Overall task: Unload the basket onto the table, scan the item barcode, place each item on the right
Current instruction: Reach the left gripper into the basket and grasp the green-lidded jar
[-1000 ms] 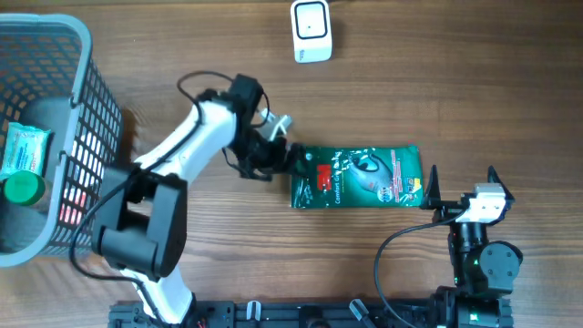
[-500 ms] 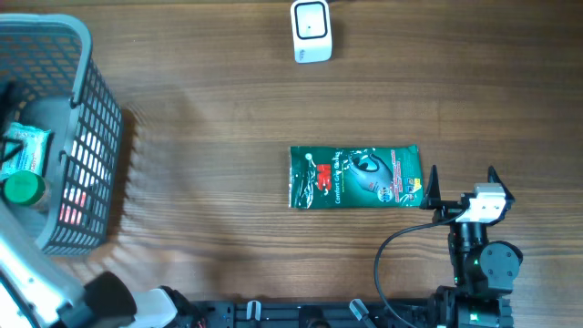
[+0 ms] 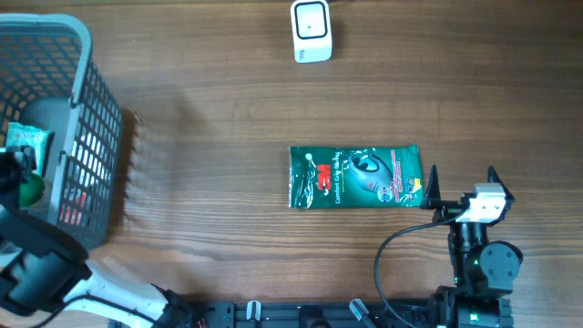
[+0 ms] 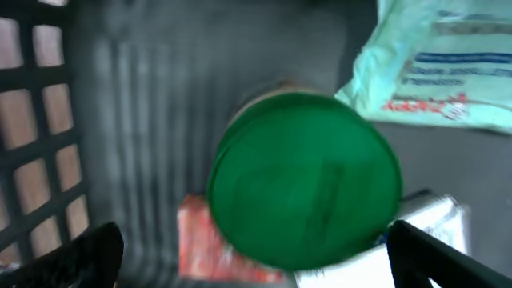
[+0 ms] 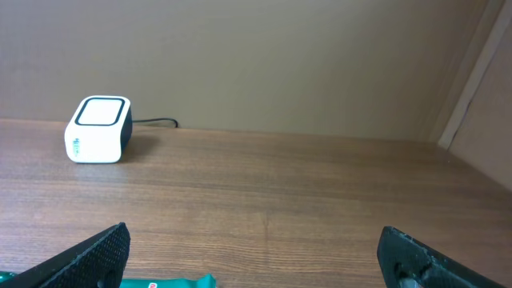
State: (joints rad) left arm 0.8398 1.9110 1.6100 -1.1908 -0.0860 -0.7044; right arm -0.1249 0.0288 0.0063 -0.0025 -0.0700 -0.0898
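1. Left jaws: spread wide, holding nothing. Both fingertips [image 4: 84, 254] sit at the bottom corners of the left wrist view, down inside the grey basket [image 3: 102, 109] at the worktop's left edge.
2. Below and between them is a round green lid [image 4: 304, 180]. A pale pack [image 4: 444, 68] lies just beside it at upper right, and something red-orange [image 4: 200, 240] shows under its lower left edge. That view is blurred, so I can't read any labels.
3. Right jaws: also wide and empty, held well above the near right of the worktop [image 3: 219, 109], facing the far edge.
4. Dark green packet [image 3: 356, 177] lies flat on the worktop, right of centre, long side running left to right. Its right end is well below the right fingertips [image 3: 432, 187].
5. White scanner [image 3: 311, 30] stands at the far edge, well apart from the packet, with a cable [image 5: 156, 122] running off behind it.
6. In the right wrist view I get only the packet's top edge, at the bottom of the frame.
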